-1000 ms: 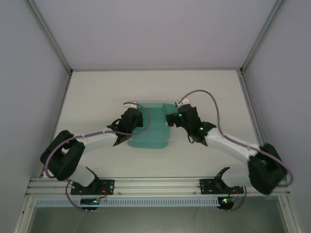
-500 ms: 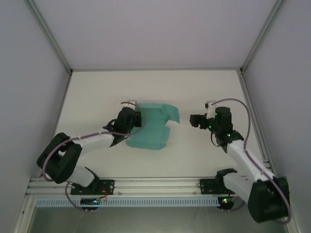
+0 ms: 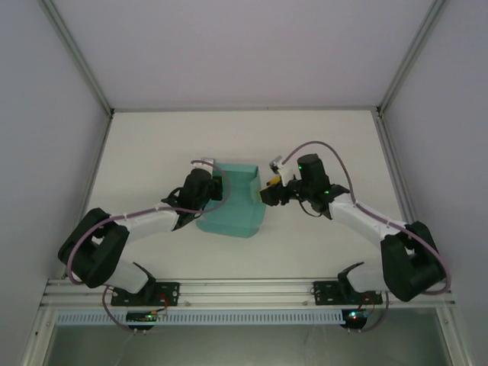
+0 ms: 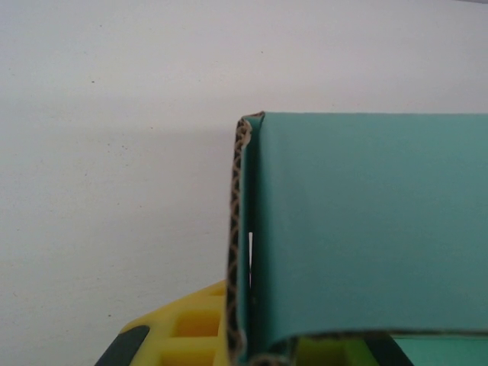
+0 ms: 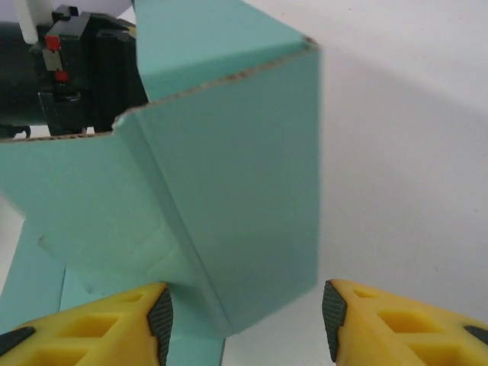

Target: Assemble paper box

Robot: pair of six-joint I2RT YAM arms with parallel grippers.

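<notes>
Teal-green corrugated paper box [image 3: 235,213], mid-frame: left tool [image 3: 209,191] clamped shut on its wall [image 4: 242,252] as anchor; right tool [image 5: 245,309], jaws apart, straddles the raised flap [image 5: 229,175], presumably to fold it.

Left arm [image 3: 145,219] inward, jaws seemingly clamped, right arm [image 3: 358,217] inward, jaws parted

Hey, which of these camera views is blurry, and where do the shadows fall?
Top external: even, soft light, slightly grainy, no glare on the paper box. Left wrist: the box's corrugated edge is sharp, with a faint shadow on the table to its left. Right wrist: the box's lower edge looks soft near the right gripper.
</notes>
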